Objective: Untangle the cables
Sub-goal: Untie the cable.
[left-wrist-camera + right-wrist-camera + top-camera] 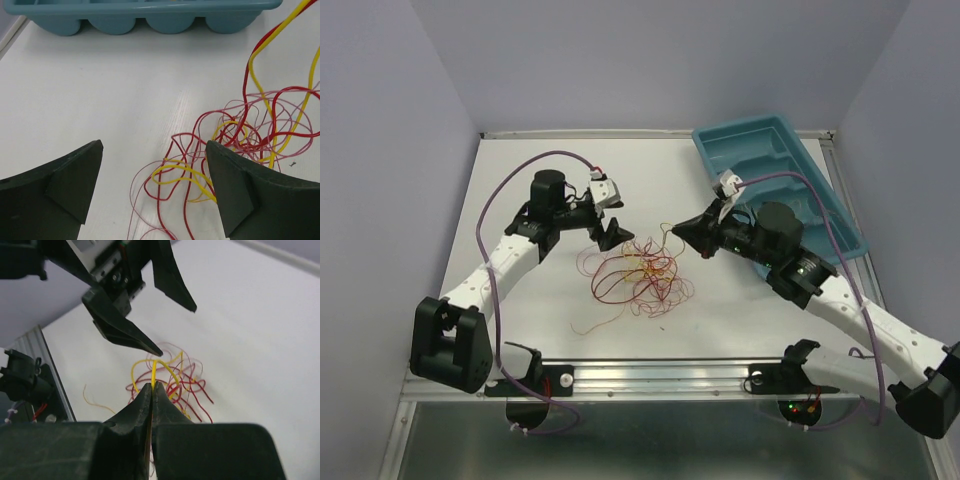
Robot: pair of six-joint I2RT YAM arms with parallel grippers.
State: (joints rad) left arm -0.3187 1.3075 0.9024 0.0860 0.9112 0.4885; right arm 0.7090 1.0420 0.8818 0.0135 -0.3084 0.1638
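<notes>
The cables [635, 275] lie as a loose tangle of thin red, orange and yellow loops on the white table [520, 160], roughly midway between the two arms and a little toward the near edge. One pale strand trails off from the heap toward the near left. The left gripper [607, 235] hovers just at the far left rim of the tangle. In its own wrist view its dark fingers [70, 185] stand wide apart, released, with nothing between them, and the nearest red and yellow loops lie on the table close to its right finger. The right gripper [675, 230] sits at the far right of the tangle, its tip pointing left toward the other gripper. Its wrist view shows the jaws pressed together, pinching a yellow strand [153, 371] that arches up out of the heap into them. A teal tray [820, 220] with several compartments lies on the far right of the table, behind the right arm and well apart from the cables.
</notes>
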